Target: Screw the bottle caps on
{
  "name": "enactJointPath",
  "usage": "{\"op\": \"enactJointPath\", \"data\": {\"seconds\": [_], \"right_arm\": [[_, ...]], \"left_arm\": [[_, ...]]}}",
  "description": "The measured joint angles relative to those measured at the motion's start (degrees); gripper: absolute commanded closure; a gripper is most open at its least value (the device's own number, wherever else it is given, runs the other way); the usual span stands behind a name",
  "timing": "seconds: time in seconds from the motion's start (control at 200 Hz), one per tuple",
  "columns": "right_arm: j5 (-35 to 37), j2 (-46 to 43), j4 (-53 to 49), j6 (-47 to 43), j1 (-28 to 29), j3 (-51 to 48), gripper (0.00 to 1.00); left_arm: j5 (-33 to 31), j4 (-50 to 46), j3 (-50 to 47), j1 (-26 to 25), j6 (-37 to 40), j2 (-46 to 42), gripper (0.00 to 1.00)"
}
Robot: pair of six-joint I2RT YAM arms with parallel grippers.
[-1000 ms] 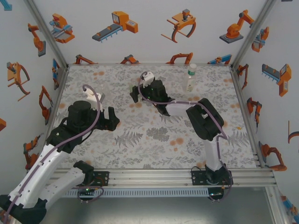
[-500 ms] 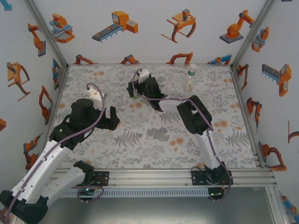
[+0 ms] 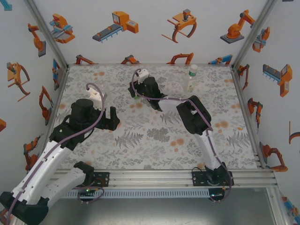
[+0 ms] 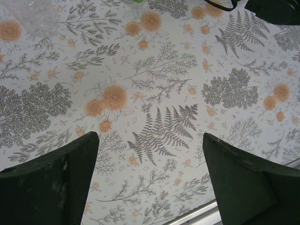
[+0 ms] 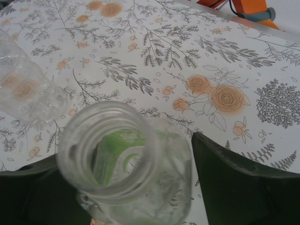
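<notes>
now, right fingers (image 5: pixel 234 183) moved left, flanking the uncapped short bottle (image 5: pixel 122 159), grip unclear, left fingers (image 4: pixel 47 187) apart

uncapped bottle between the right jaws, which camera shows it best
Right wrist: the uncapped bottle stands close up between the jaws, its open neck and green inside plain to see. Top external gives just a green speck beside the right arm's wrist. Left wrist catches a green scrap at its top edge, probably the same bottle.
</notes>
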Motion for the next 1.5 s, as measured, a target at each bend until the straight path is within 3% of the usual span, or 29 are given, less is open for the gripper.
{"op": "enactJointPath", "data": {"seconds": [0.371,0.591,1.127,1.502], "right_arm": [[-1.03,-0.11,-1.64,-0.11,0.0,0.9,0.52],[-3.65,-4.39,-9.27,-1.49,0.0,0.96,0.54],[-15.89,-34.4,-17.7,-2.08,0.0,-16.63,0.59],[-23.04,-52.09,-33.88,-8.04,0.0,-21.27,0.62]], "left_arm": [[0.44,-0.04,0.0,0.24,0.02,-1.25,0.16],[2.19,0.98,-0.11,0.44,0.0,-1.99,0.16],[13.57,13.14,-2.89,0.44,0.0,-1.55,0.18],[29.11,30.47,-5.05,0.44,2.03,2.6,0.19]]}}
